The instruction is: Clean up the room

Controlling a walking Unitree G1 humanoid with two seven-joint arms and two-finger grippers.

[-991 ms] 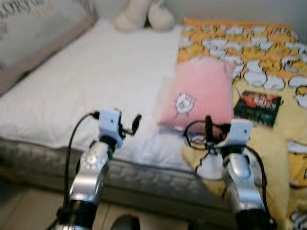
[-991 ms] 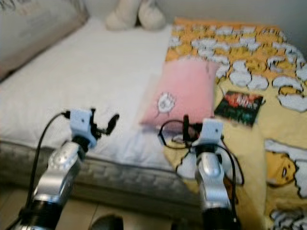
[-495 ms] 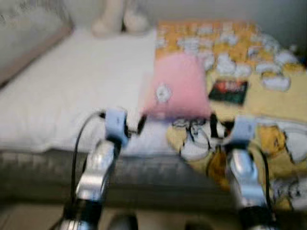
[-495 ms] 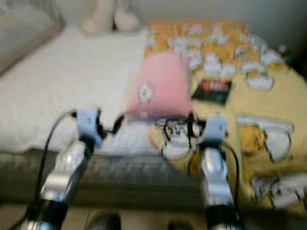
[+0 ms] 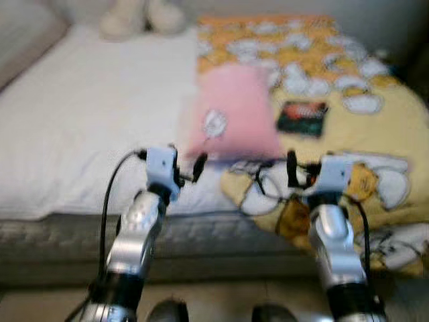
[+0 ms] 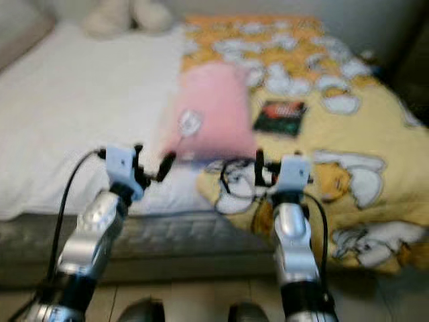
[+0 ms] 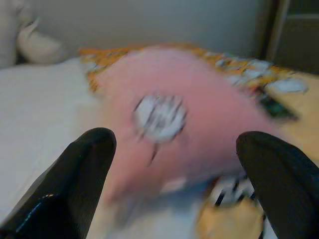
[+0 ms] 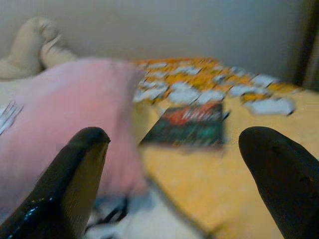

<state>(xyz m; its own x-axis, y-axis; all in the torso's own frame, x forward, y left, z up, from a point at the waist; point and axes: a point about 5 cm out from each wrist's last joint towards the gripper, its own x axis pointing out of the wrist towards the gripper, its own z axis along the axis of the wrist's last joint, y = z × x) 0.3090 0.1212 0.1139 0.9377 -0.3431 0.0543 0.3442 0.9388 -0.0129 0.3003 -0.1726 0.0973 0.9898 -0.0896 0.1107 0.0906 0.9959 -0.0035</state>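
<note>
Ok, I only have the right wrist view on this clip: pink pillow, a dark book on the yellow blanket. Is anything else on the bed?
Observer: Yes, a cream plush toy lies at the far end, on the white sheet.
Operator: Where is the left gripper?
Observer: The left gripper hangs over the near edge of the sheet, fingers apart, aimed at the pink pillow.
Operator: And the right one, seen from above?
Observer: The right gripper is open over the yellow blanket, just short of the pillow, with the dark book further on.
</note>
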